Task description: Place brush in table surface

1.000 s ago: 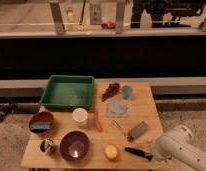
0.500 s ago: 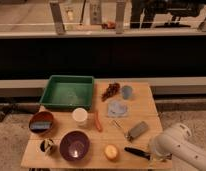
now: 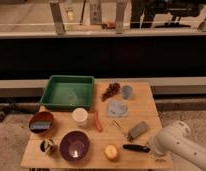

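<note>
Right at the front, the white arm reaches in from the lower right and its gripper [image 3: 150,147] sits low at the near right corner of the table [image 3: 146,111], up against the right end of the brush [image 3: 134,148]; whether it's clenched or released, I cannot tell. The brush lies flat on the wood, pointing left toward a yellow fruit [image 3: 111,152] just beside it. Further left along the front edge, a purple bowl [image 3: 74,145], then a small dark cup [image 3: 47,146] near the left corner. One row back, a grey block [image 3: 138,130] rests at an angle just behind the brush, an orange stick [image 3: 98,121] lies mid-table, a white cup [image 3: 80,116] is beside it, and a brown bowl [image 3: 41,122] holds something blue. Deeper in, a blue cloth [image 3: 117,108], a green tray [image 3: 68,91] at the back left, a dark cluster [image 3: 111,90] and a grey-blue cup [image 3: 126,92]. Behind it all, a dark wall [image 3: 96,57].
</note>
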